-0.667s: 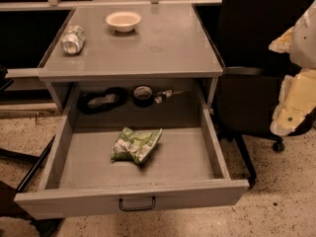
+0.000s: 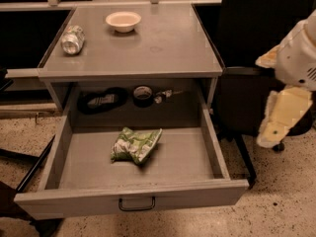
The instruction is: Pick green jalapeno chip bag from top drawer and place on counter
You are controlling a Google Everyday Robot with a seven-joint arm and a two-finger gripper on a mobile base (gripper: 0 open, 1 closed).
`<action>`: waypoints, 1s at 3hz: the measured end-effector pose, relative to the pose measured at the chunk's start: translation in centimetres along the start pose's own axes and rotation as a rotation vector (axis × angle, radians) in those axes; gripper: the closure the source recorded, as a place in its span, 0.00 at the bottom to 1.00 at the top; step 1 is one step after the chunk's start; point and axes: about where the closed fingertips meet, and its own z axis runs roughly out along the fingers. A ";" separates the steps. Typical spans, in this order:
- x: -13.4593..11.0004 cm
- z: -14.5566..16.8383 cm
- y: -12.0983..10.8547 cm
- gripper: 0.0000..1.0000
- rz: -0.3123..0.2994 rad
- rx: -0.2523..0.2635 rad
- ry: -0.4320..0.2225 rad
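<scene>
The green jalapeno chip bag (image 2: 136,144) lies crumpled on the floor of the open top drawer (image 2: 207,147), a little left of its middle. The drawer is pulled fully out, with its dark handle (image 2: 137,204) on the front panel. The grey counter (image 2: 163,43) is above it. My gripper (image 2: 285,115) hangs at the right edge of the view, outside the cabinet, to the right of the drawer and well away from the bag. It holds nothing that I can see.
A silvery can (image 2: 72,39) lies on its side at the counter's left. A white bowl (image 2: 123,20) stands at the counter's back. A tape roll (image 2: 143,95) and a dark object (image 2: 101,101) sit at the drawer's back. A dark chair (image 2: 247,83) stands to the right.
My arm at the right edge has shifted slightly down and to the left. The bag, drawer and counter items have not moved.
</scene>
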 end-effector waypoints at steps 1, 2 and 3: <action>-2.0 5.2 2.6 0.00 -0.015 -0.058 -0.095; -5.4 10.4 5.2 0.00 -0.053 -0.109 -0.208; -5.4 10.3 5.2 0.00 -0.053 -0.109 -0.208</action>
